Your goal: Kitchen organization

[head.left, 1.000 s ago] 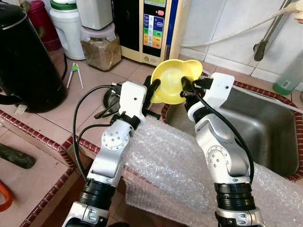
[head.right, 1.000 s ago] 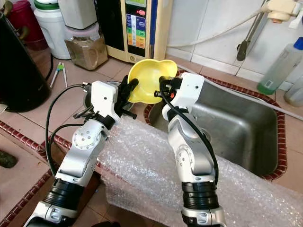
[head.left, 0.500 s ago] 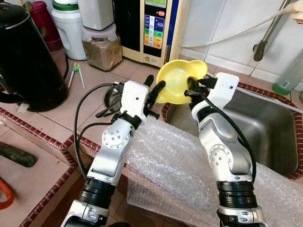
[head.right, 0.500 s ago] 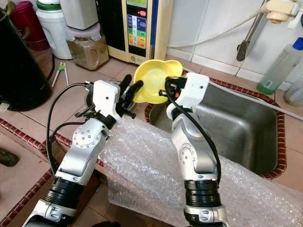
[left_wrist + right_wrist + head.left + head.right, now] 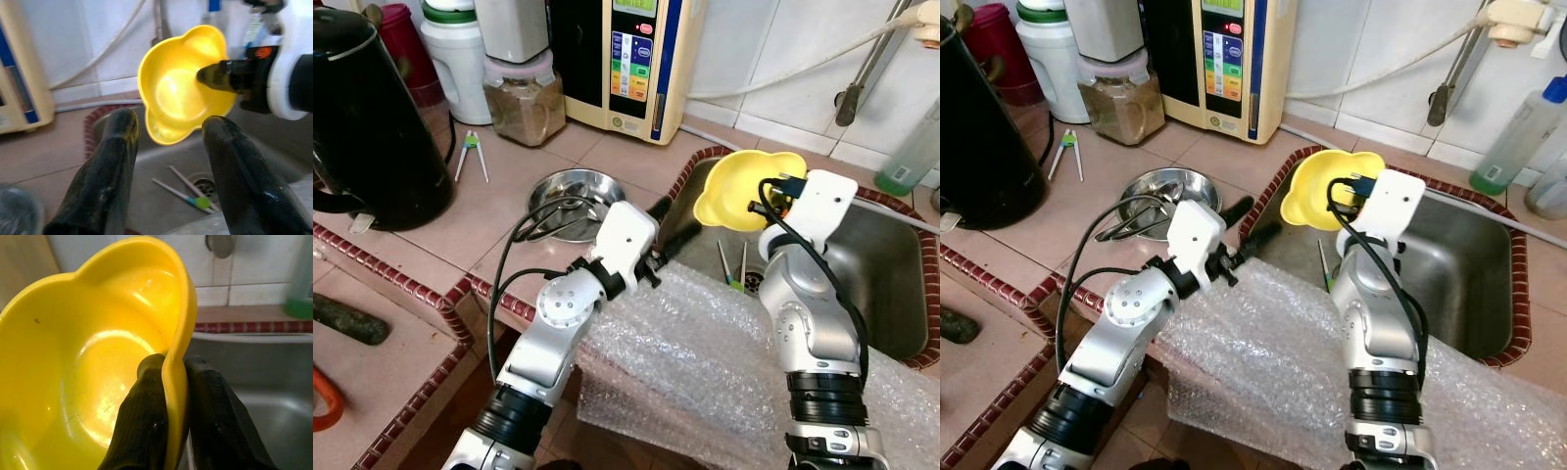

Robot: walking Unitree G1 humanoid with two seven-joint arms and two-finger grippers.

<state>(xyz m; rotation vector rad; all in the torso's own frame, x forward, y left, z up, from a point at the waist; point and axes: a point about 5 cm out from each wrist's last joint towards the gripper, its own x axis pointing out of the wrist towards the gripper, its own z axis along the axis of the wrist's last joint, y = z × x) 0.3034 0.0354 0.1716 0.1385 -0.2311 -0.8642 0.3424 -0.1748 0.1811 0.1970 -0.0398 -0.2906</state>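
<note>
A yellow flower-shaped bowl (image 5: 739,188) hangs tilted above the left end of the steel sink (image 5: 886,284). My right gripper (image 5: 172,382) is shut on its rim, one finger inside and one outside. My left gripper (image 5: 664,223) is open with nothing in it, at the sink's left edge just left of the bowl; its two black fingers (image 5: 110,161) point toward the bowl (image 5: 181,90). A pair of chopsticks with a green joint (image 5: 736,269) lies in the sink by the drain. A small steel dish (image 5: 566,188) rests on the tiled counter left of the sink.
A black kettle (image 5: 362,117) stands at far left. A spice jar (image 5: 524,93), a white canister (image 5: 455,49) and a water purifier (image 5: 626,59) line the back wall. Green tongs (image 5: 470,152) lie on the tiles. Bubble wrap (image 5: 705,362) covers the counter's front edge. A green bottle (image 5: 915,147) is at right.
The right gripper has carried the yellow bowl to the right, from the counter edge to above the sink. The left gripper let go of the bowl and now trails it, open.
</note>
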